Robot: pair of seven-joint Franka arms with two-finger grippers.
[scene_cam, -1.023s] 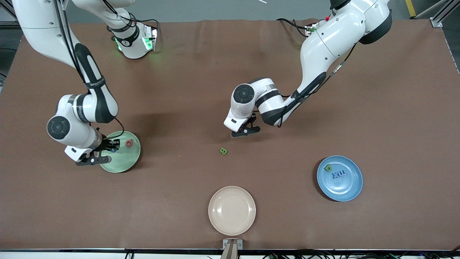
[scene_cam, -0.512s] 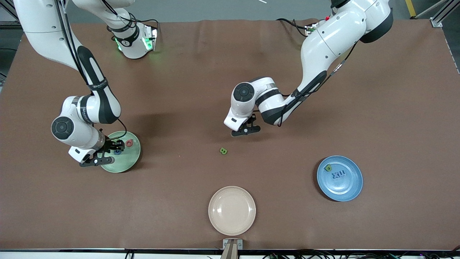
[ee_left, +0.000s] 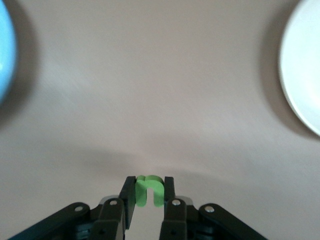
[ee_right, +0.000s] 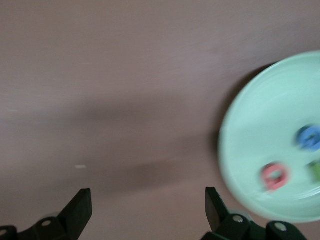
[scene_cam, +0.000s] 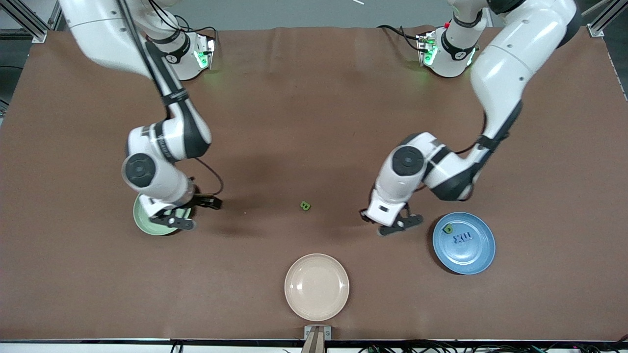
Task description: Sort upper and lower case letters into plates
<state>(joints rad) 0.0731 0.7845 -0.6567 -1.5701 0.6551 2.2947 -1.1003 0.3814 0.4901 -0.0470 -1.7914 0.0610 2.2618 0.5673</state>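
My left gripper [scene_cam: 392, 224] hangs over the brown table beside the blue plate [scene_cam: 471, 257], shut on a bright green lower-case letter n [ee_left: 148, 190]. The blue plate holds a green letter [scene_cam: 448, 228] and two blue letters [scene_cam: 461, 238]. My right gripper [scene_cam: 194, 213] stands open and empty at the edge of the mint green plate [scene_cam: 144, 223], which the arm partly hides. In the right wrist view that plate [ee_right: 250, 150] carries a red letter [ee_right: 274, 176], a blue letter [ee_right: 310, 137] and a green one [ee_right: 315, 170]. A green letter B [scene_cam: 305, 206] lies on the table between the two grippers.
A beige plate [scene_cam: 316, 287] with nothing in it sits nearest the front camera, at mid-table. In the left wrist view its rim [ee_left: 305, 75] shows at one side and the blue plate's edge [ee_left: 4, 55] at the other. A brown cloth [scene_cam: 294, 98] covers the table.
My left arm has swung from mid-table toward the blue plate with the green n. My right gripper has opened and moved off the mint plate toward the table's middle.
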